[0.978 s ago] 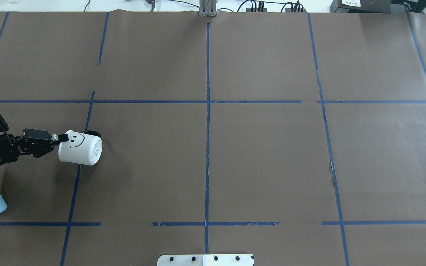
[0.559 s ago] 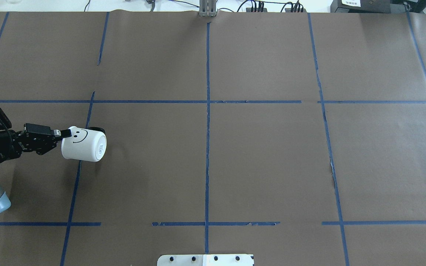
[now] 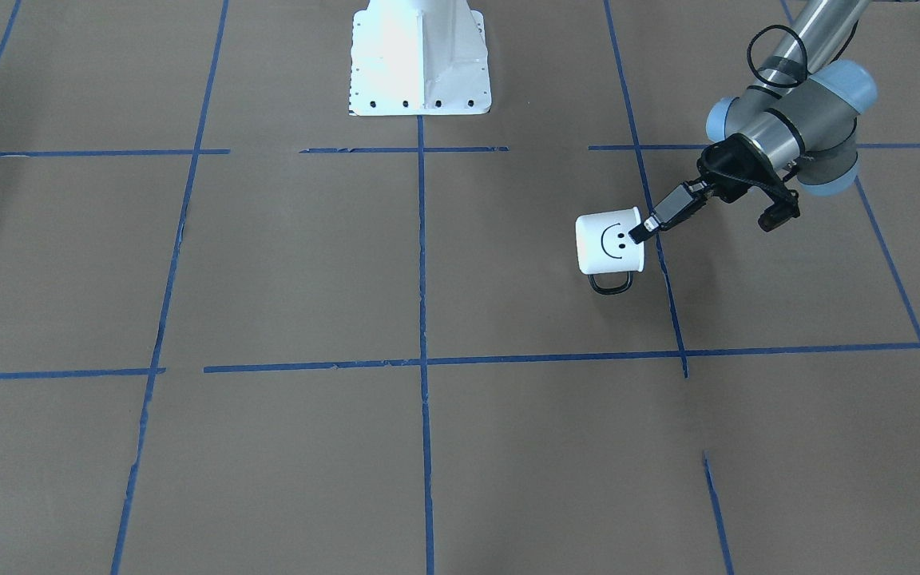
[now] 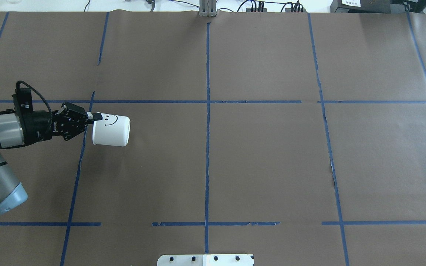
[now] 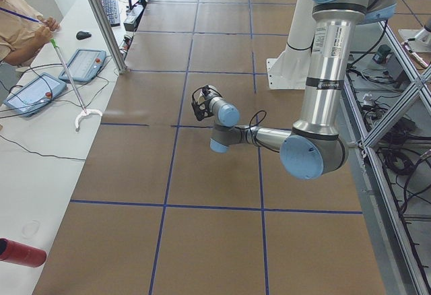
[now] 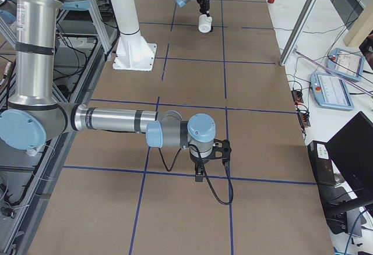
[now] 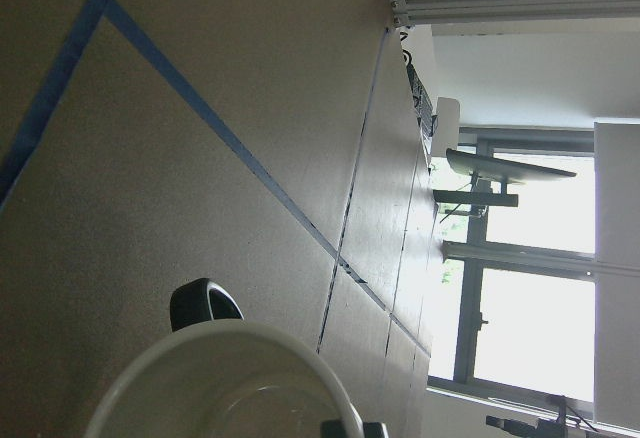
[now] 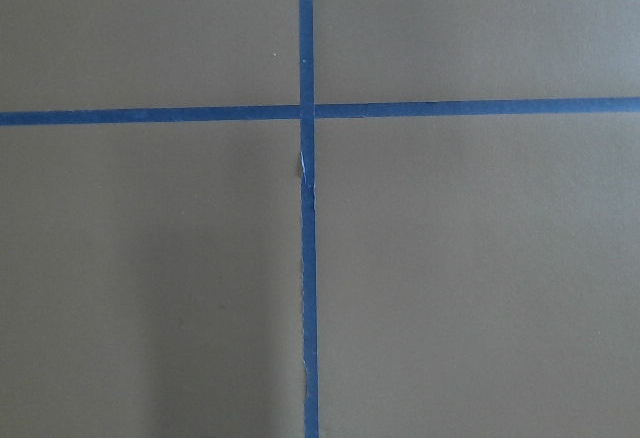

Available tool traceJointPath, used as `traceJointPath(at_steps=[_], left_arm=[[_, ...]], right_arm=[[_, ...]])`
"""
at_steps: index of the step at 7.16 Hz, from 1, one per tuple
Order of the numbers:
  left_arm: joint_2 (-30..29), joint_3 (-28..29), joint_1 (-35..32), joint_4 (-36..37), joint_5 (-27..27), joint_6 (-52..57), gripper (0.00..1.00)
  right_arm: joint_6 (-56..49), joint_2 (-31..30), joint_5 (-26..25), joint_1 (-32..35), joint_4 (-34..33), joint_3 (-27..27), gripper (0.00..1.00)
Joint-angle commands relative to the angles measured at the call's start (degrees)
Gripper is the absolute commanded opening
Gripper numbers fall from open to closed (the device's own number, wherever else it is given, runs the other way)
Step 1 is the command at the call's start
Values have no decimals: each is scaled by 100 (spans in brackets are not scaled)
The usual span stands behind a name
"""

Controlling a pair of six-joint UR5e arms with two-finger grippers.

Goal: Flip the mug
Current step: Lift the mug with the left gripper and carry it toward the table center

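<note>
The white mug (image 4: 111,131) with a black smiley face hangs tipped on its side in my left gripper (image 4: 95,117), base pointing right. The gripper is shut on the mug's rim, one finger inside and one outside. In the front-facing view the mug (image 3: 605,247) sits left of the gripper (image 3: 637,232), its black loop handle (image 3: 610,283) pointing down. The left wrist view shows the rim and pale interior (image 7: 220,378). My right gripper (image 6: 199,173) points down over the table in the exterior right view only. It is open.
Brown paper with a blue tape grid (image 4: 207,147) covers the table. The white robot base plate (image 3: 420,56) stands at the robot's side. A metal post (image 5: 101,19), tablets (image 5: 84,64) and a red can (image 5: 20,252) are on the operators' side.
My left arm has carried the mug farther from the robot and toward the table's middle. The mug has turned, so its base no longer shows in the overhead view.
</note>
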Motion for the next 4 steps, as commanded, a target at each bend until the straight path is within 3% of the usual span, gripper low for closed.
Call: traceJointPath(at_steps=[1,2,4], left_arm=[[-1130,-761,24,3631,-47,656,0],[-1947,-754,33,5156,-38,1297,0],[-2218,-771,164,5878,-12,1321,0]], right_arm=[[-2,0,0,0,0,0,100],[-2,0,0,0,0,-9,100],[-2,0,0,0,0,0,100]])
